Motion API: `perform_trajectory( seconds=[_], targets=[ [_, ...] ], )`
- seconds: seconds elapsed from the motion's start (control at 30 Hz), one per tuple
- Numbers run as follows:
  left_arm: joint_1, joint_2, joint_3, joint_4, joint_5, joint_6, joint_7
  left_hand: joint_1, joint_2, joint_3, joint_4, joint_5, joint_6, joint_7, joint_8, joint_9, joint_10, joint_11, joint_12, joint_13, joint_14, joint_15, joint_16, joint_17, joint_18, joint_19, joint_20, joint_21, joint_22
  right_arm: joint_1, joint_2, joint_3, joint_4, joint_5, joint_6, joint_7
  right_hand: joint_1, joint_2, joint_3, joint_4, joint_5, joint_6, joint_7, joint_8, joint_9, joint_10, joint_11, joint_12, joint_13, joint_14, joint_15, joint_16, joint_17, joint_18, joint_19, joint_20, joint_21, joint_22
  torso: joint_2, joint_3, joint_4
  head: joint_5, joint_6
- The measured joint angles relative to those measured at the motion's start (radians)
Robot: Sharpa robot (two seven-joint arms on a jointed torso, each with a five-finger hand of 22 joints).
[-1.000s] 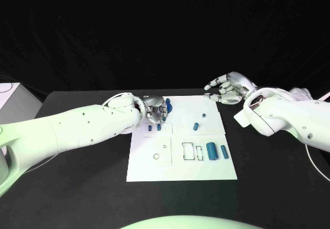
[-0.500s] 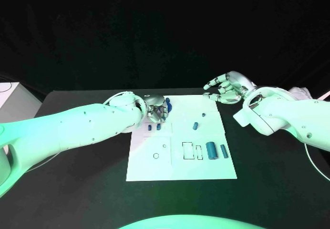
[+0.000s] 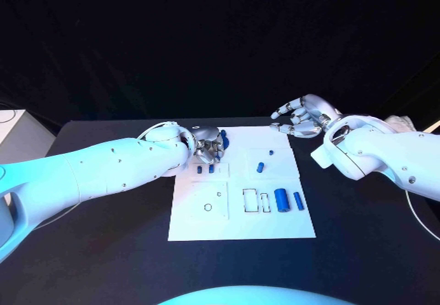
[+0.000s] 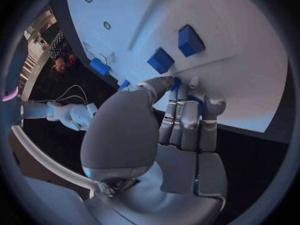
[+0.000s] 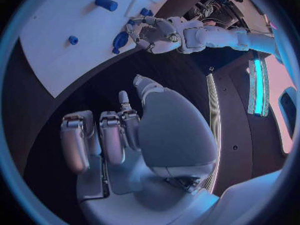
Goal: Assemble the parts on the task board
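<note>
A black worktop under a dark backdrop carries the white task board at its centre.

At the board's far left corner, the left hand is lowered onto the surface, fingers curled together around a dark blue part. In the left wrist view the fingertips close on blue material, so the hand appears to be clamped on that part, probably to lift or seat it. How much of the part is enclosed cannot be determined, because the fingers cover most of it.

Just in front of this hand, two small blue blocks stand in the board. Near the board's centre lies a short blue peg, with a smaller blue stud beyond it. Toward the near right, a wide blue cylinder and a slimmer one lie beside two outlined slots, likely their intended seats.

The right hand hovers beyond the board's far right corner, fingers apart and holding nothing, presumably on standby clear of the work.
</note>
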Motion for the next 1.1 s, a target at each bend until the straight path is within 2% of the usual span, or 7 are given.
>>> perform_trajectory(
  seconds=[0.2,0.27,0.43,0.5,0.67,0.87,1.1],
  targets=[
    [0.0,-0.001,0.0,0.001,0.002,-0.005,-0.001,0.001,0.006,0.013,-0.026,-0.006,0.016,-0.005,-0.012,0.006,0.039,-0.009,-0.021,-0.007,0.03,-0.009,0.012,0.036,0.0,0.032,-0.011,0.029,0.033,0.0,0.0,0.0,0.0,0.0,0.0,0.0,0.0,0.0,0.0,0.0,0.0,0.0,0.0,0.0,0.0,0.0,0.0,0.0,0.0,0.0,0.0,0.0,0.0,0.0,0.0,0.0,0.0,0.0,0.0,-0.0001,0.0003,-0.001,0.003],
    [-0.001,-0.004,-0.001,0.002,0.004,-0.015,0.001,0.001,0.006,0.013,-0.031,-0.008,0.025,-0.006,-0.017,0.006,0.045,-0.007,-0.028,-0.008,0.041,-0.009,0.016,0.048,-0.015,0.045,-0.012,0.039,0.045,0.0,-0.001,0.0,0.0,0.0,0.0,0.0,0.0,0.0,0.0,0.0,0.0,0.0,0.0,0.0,0.0,0.0,0.0,0.0,0.0,0.0,0.0,0.0,0.0,0.0,0.0,0.0,0.0,0.0,0.0,-0.0001,0.0003,-0.001,0.004],
    [-0.002,-0.015,0.0,0.012,0.019,-0.054,0.014,-0.007,0.014,0.017,-0.036,-0.008,0.041,-0.009,-0.023,0.008,0.057,-0.008,-0.041,-0.01,0.061,-0.011,0.023,0.075,-0.015,0.071,-0.014,0.057,0.07,0.0,-0.001,0.0,0.001,-0.001,0.0,0.0,0.0,0.0,0.0,0.0,0.0,0.0,0.0,0.0,0.0,0.0,0.0,0.0,0.0,0.0,0.0,0.0,0.001,0.0,0.0,0.0,0.0,0.0,0.0,-0.0003,0.0,0.0,0.005],
    [-0.002,-0.02,0.005,0.018,0.026,-0.068,0.019,-0.01,0.016,0.015,-0.038,-0.008,0.041,-0.008,-0.023,0.008,0.06,-0.006,-0.046,-0.01,0.061,-0.011,0.023,0.075,-0.015,0.071,-0.014,0.057,0.07,0.0,-0.001,0.0,0.001,-0.001,0.0,0.0,0.0,0.0,0.0,0.0,0.0,0.0,0.0,0.0,0.0,0.0,0.0,0.0,0.0,0.0,0.0,0.0,0.001,0.0,0.0,0.0,0.0,0.0,0.0,-0.0007,0.0,0.0,0.006],
    [-0.003,-0.04,0.026,0.044,0.052,-0.091,0.032,-0.017,0.012,0.015,-0.038,-0.008,0.041,-0.008,-0.031,0.01,0.066,-0.011,-0.055,-0.012,0.061,-0.011,0.023,0.074,-0.015,0.071,-0.014,0.057,0.068,0.0,-0.002,0.0,0.001,-0.001,0.0,0.0,0.0,0.0,0.0,0.0,0.0,0.0,0.0,0.0,0.0,0.0,0.0,0.0,0.0,0.0,0.0,0.0,0.001,0.0,0.0,0.0,0.0,0.0,0.0,-0.0008,-0.0005,-0.002,0.007],
    [-0.003,-0.074,0.045,0.079,0.083,-0.092,0.041,-0.019,0.01,0.015,-0.038,-0.008,0.041,-0.008,-0.036,0.011,0.069,-0.014,-0.064,-0.012,0.061,-0.011,0.023,0.07,-0.015,0.071,-0.014,0.057,0.064,0.0,-0.004,0.0,0.001,-0.001,0.0,0.0,0.0,0.0,0.0,0.0,0.0,0.0,0.0,0.0,0.0,0.0,0.0,0.0,0.0,0.0,0.0,0.0,0.001,0.0,0.0,0.0,0.0,0.0,-0.001,-0.0007,0.0007,-0.004,0.008],
    [-0.003,-0.118,0.054,0.102,0.109,-0.061,0.037,-0.027,0.009,0.015,-0.038,-0.008,0.041,-0.009,-0.039,0.011,0.069,-0.014,-0.066,-0.014,0.068,-0.011,0.026,0.083,-0.015,0.079,-0.016,0.062,0.077,0.0,-0.007,0.0,0.001,-0.001,0.0,-0.001,0.0,0.0,0.0,0.0,0.0,0.0,0.0,0.0,0.0,0.0,0.0,0.0,0.0,0.0,0.0,0.0,0.001,0.0,0.0,0.0,0.0,0.0,-0.001,-0.0004,0.0024,-0.004,0.005]
  ],
)
